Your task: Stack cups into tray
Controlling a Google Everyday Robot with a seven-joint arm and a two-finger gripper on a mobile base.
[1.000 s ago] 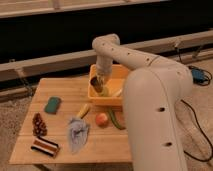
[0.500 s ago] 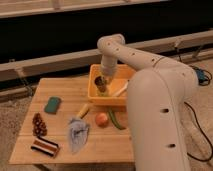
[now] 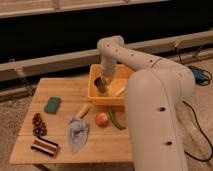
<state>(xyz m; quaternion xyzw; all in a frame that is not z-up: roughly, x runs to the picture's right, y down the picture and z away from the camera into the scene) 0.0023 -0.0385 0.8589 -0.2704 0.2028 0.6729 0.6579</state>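
Observation:
The tray [image 3: 95,98] is a deep yellow-orange bin at the table's back edge. My gripper [image 3: 101,83] reaches down into its left half from above. A dark round shape right under the gripper looks like the dark cup [image 3: 102,89], low inside the tray. A pale shape [image 3: 120,91] lies inside the tray to the right of the gripper. I cannot tell if it is the cream cup or a utensil. My arm hides the right part of the tray.
On the wooden table [image 3: 65,90] in front of the tray lie an orange fruit [image 3: 102,119], a green vegetable [image 3: 115,120], a yellow item [image 3: 82,110], a grey-blue cloth [image 3: 77,133], a green sponge [image 3: 52,104], a dark cluster [image 3: 38,124] and a striped item [image 3: 45,146].
My gripper has shifted slightly right and a little lower inside the tray. The things on the table have not moved.

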